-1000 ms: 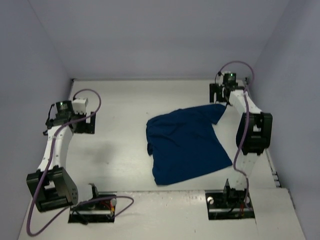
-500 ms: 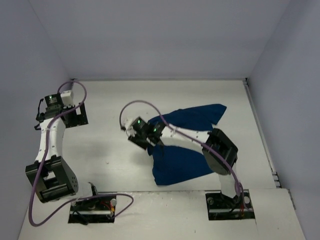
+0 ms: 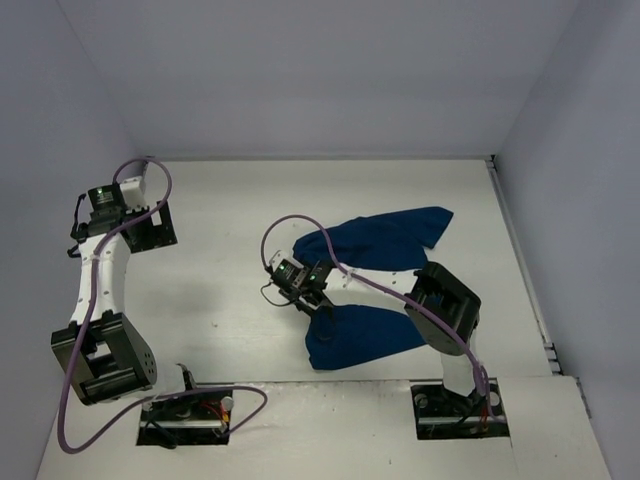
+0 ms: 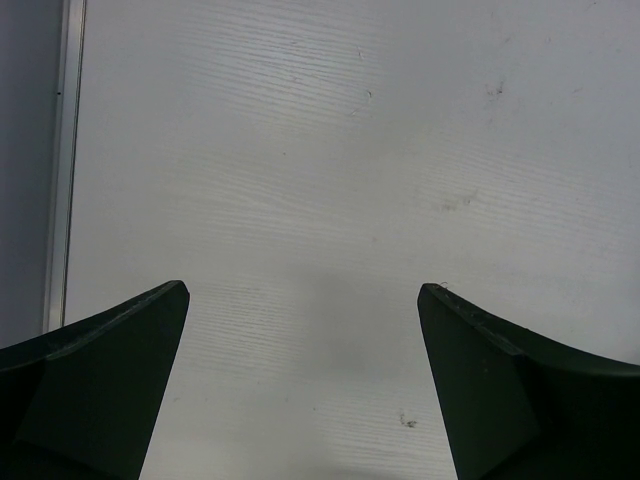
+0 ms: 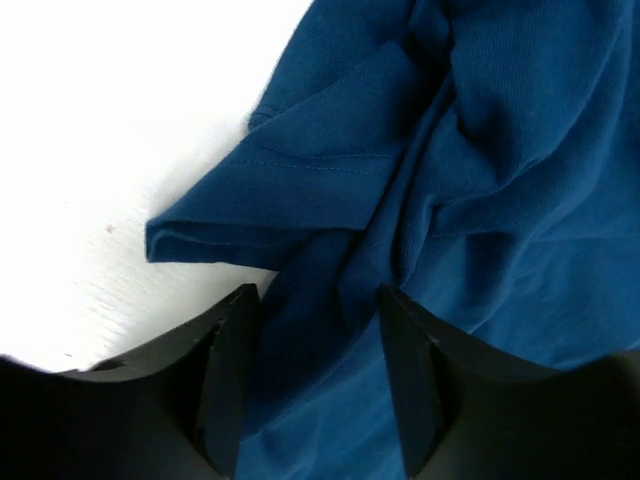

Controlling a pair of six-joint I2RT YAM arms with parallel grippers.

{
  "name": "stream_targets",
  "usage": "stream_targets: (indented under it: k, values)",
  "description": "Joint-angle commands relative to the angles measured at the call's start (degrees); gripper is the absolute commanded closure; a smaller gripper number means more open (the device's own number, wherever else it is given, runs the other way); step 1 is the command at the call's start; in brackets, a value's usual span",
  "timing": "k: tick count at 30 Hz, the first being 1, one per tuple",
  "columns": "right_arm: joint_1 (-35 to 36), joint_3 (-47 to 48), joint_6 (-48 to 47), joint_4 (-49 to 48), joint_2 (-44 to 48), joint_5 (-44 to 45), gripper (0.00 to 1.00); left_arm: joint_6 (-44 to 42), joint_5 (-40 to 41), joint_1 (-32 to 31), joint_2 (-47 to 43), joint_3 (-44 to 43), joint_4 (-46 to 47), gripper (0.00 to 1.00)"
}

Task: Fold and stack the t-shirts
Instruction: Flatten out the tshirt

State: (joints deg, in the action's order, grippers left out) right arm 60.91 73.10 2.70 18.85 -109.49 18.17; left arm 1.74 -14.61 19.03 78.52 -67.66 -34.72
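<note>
One navy blue t-shirt [image 3: 385,240] lies crumpled on the white table, right of the middle, plain blue side up; no print shows. My right arm reaches over it to its left edge. The right gripper [image 3: 303,297] is closing, low over the shirt. In the right wrist view the gripper [image 5: 318,300] has its two fingers on either side of a bunched fold of the shirt [image 5: 480,150], next to a folded hem at the cloth's edge. My left gripper [image 3: 155,232] is open and empty at the far left, over bare table [image 4: 303,290].
The white table [image 3: 220,300] is closed in by grey walls at the back and sides. A metal strip [image 4: 62,150] runs along the table's left edge near the left gripper. Cable boxes sit at the near edge by the arm bases.
My right arm has swung from the shirt's back right corner across to its left edge, then drawn a little nearer. The left gripper shifted slightly left and back.
</note>
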Motion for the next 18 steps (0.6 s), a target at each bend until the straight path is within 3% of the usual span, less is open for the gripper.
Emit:
stream_targets:
  k: [1,3,6,11,14,18]
  values:
    - [0.1,-0.2,2.0,0.7,2.2,0.3,0.71,0.6,0.7,0.1,-1.9,-0.6,1.2,0.03]
    - [-1.8,0.6,0.5,0.9,3.0,-2.5,1.0,0.1,0.4,0.1,-2.0,-0.7,1.3,0.03]
    - [-7.1,2.3,-3.6,1.7,7.8,-7.9,1.0,-1.4,-2.2,0.1,-2.2,-0.7,1.4,0.03]
    - [-14.0,5.3,-12.4,4.2,17.8,-8.9,1.0,-4.6,-7.9,-2.4,-5.0,1.6,6.2,0.03]
    - [-22.1,3.9,-15.2,4.3,22.4,-14.4,1.0,-6.7,-6.9,-9.1,-4.9,1.4,6.6,0.03]
    - [-26.9,-1.5,-22.2,4.7,30.3,-16.4,1.0,-9.1,-4.6,-24.4,-3.8,1.0,7.3,0.03]
